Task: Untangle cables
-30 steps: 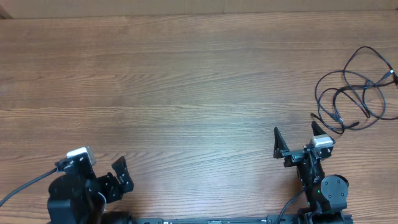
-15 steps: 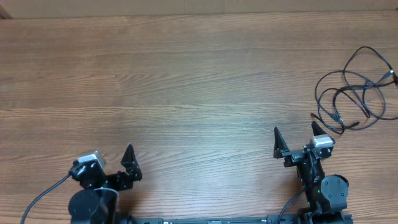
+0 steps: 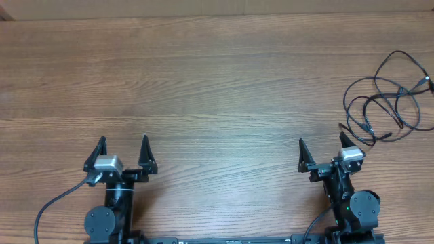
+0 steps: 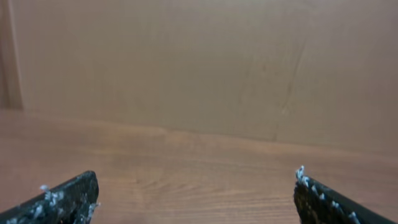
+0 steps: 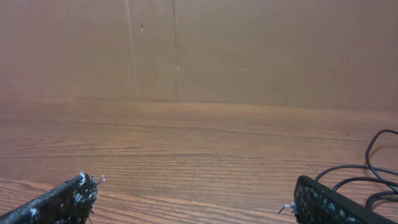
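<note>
Overhead, left hand (image 3: 123,142): low in the left half of the frame, fingers spread wide, gripping nothing.
Overhead, right hand (image 3: 321,142): low in the right half, fingers equally wide apart, empty.
Overhead, cables (image 3: 346,100): loose black overlapping loops at the right edge of the frame, lying on the surface (image 3: 217,81), up and right of the right hand and apart from it.
Left wrist, left hand (image 4: 196,180): two dark fingers (image 4: 68,199) in the bottom corners, wide apart, bare surface between them, a brown board (image 4: 186,62) behind.
Right wrist, right hand (image 5: 191,183): fingers wide apart in the bottom corners, nothing held.
Right wrist, cables (image 5: 368,146): thin black curves at the lower right edge, beyond the right-side finger.
</note>
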You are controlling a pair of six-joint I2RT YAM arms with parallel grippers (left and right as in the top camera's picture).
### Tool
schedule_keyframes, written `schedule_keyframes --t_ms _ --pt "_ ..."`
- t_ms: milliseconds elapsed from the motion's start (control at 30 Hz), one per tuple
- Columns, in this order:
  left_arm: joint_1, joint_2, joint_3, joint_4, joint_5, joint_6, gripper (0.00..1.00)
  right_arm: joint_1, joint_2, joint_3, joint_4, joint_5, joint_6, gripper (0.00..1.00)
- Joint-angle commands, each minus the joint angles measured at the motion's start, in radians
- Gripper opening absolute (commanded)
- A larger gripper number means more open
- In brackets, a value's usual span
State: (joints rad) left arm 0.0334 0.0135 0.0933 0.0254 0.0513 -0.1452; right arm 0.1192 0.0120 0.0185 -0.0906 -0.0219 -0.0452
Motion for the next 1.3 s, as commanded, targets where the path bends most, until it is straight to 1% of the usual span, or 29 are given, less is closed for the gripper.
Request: schedule_keyframes --t_ms 0,33,167,233,433,533,667,800,1267 --pt "-0.001 -0.01 -0.079 0.105 0.028 0.099 1.0 0.001 -0.009 -0.011 0.006 -0.002 -0.005 1.0" --pt "-0.001 -0.01 -0.091 0.125 0.031 0.106 1.0 0.001 -0.009 -0.011 0.006 -0.002 -0.005 1.0" --pt "-0.003 -0.01 -0.089 0.108 0.047 0.22 1.0 0.001 -0.009 -0.011 0.006 -0.002 -0.005 1.0" --pt "-0.003 -0.01 -0.089 0.077 0.047 0.252 0.99 0.001 -0.009 -0.011 0.006 -0.002 -0.005 1.0" --pt "-0.003 -0.01 -0.089 -0.099 0.066 0.254 1.0 0.001 -0.009 -0.011 0.006 -0.002 -0.005 1.0" --pt "-0.006 -0.01 -0.089 -0.096 0.064 0.28 1.0 0.001 -0.009 -0.011 0.006 -0.002 -0.005 1.0" --pt "-0.009 -0.01 -0.089 -0.096 0.062 0.262 1.0 0.001 -0.009 -0.011 0.006 -0.002 -0.005 1.0" --pt "-0.009 -0.01 -0.089 -0.093 0.062 0.198 1.0 0.001 -0.009 -0.011 0.006 -0.002 -0.005 1.0" --pt "-0.008 -0.01 -0.089 -0.093 0.062 0.198 1.0 0.001 -0.009 -0.011 0.006 -0.002 -0.005 1.0"
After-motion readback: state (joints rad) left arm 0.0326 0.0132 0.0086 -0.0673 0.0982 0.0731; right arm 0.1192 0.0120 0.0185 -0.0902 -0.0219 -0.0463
